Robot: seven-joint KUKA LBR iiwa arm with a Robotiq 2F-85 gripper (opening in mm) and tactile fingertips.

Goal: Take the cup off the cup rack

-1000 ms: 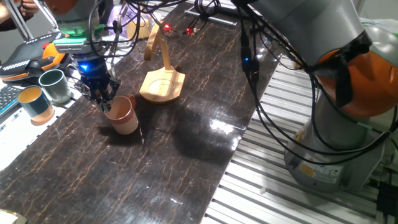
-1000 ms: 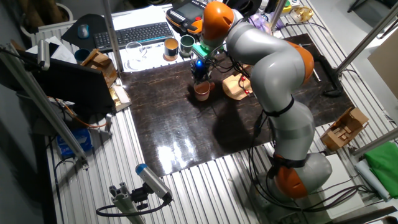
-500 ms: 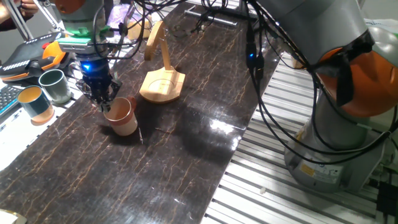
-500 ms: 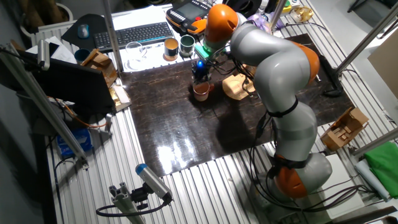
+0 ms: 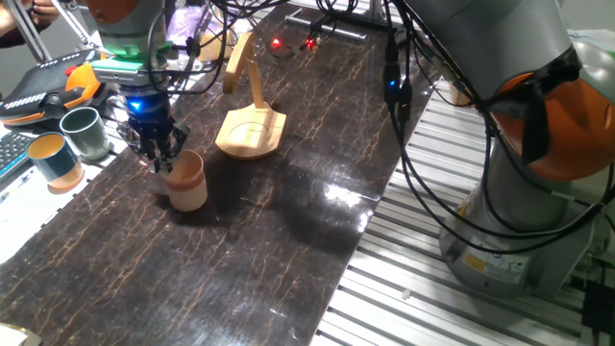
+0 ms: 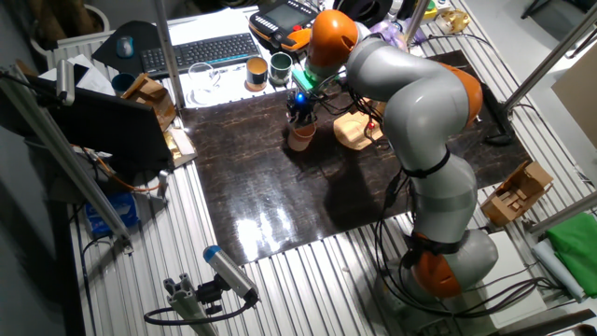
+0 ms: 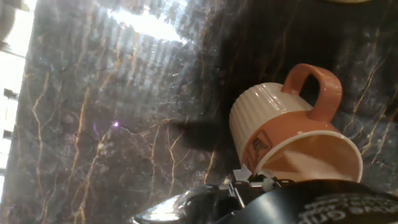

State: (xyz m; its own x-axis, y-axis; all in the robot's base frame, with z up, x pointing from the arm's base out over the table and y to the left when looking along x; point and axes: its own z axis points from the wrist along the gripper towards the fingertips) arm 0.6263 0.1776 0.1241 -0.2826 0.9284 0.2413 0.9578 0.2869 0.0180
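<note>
The salmon-pink cup [image 5: 186, 182] stands upright on the dark marble table, to the left of the wooden cup rack [image 5: 252, 131] and apart from it. It also shows in the other fixed view [image 6: 300, 138] and in the hand view [image 7: 283, 134], with its handle pointing away. My gripper [image 5: 158, 157] sits at the cup's near-left rim, and its fingers [image 7: 247, 178] are opening at that rim. The rack [image 6: 353, 131] is bare, with nothing on its curved arm [image 5: 237, 61].
A dark green cup [image 5: 85, 131] and a teal cup with a tan inside [image 5: 54, 160] stand at the table's left edge. An orange controller [image 5: 60, 86] and a keyboard [image 6: 201, 49] lie beyond them. Cables hang over the back of the table [image 5: 317, 173].
The cup was tilted in the gripper and now stands upright on the table. The gripper has begun to open. The rack has not moved.
</note>
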